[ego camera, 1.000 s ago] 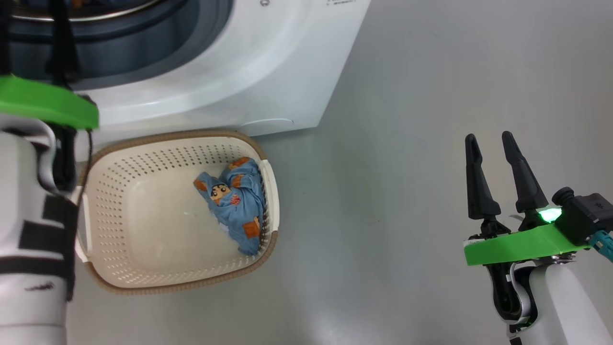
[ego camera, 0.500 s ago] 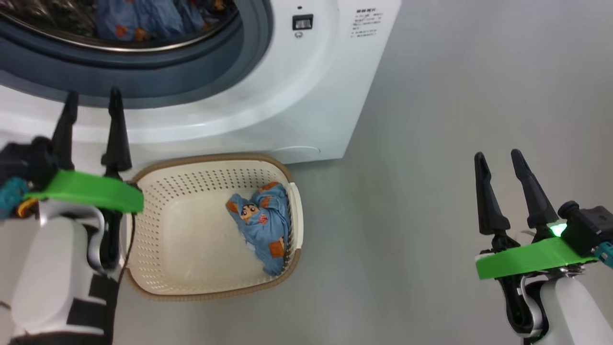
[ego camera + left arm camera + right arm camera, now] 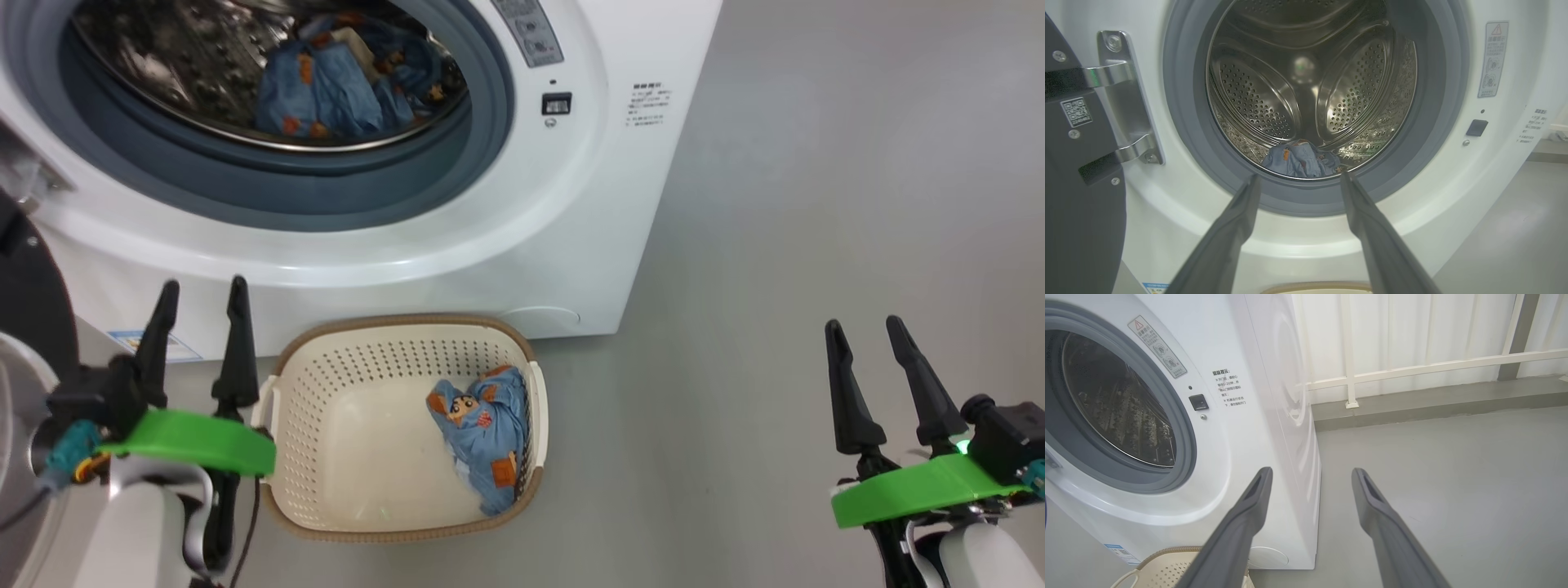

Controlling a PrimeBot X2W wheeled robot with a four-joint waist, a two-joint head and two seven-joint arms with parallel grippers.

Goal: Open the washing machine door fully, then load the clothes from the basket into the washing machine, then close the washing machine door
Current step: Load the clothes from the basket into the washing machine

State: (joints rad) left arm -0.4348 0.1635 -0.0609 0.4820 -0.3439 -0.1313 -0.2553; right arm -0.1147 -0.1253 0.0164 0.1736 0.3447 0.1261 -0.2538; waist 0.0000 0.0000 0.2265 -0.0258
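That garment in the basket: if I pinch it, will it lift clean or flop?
Probably floppy: the garment lies crumpled against the right wall of the basket, so it should drape from a pinch. Likely light, being small fabric. The basket may shift if fabric snags.

Head overhead; wrists toward washing machine (image 3: pixel 1453 183)

The left gripper (image 3: pixel 204 282) and the right gripper (image 3: pixel 863 322) each have two long, black, pointy fingers (image 3: pixel 237 351). Behind them sits a bright green band (image 3: pixel 192 437), then a white arm (image 3: pixel 143 531). A small green light (image 3: pixel 963 447) glows behind the right gripper.
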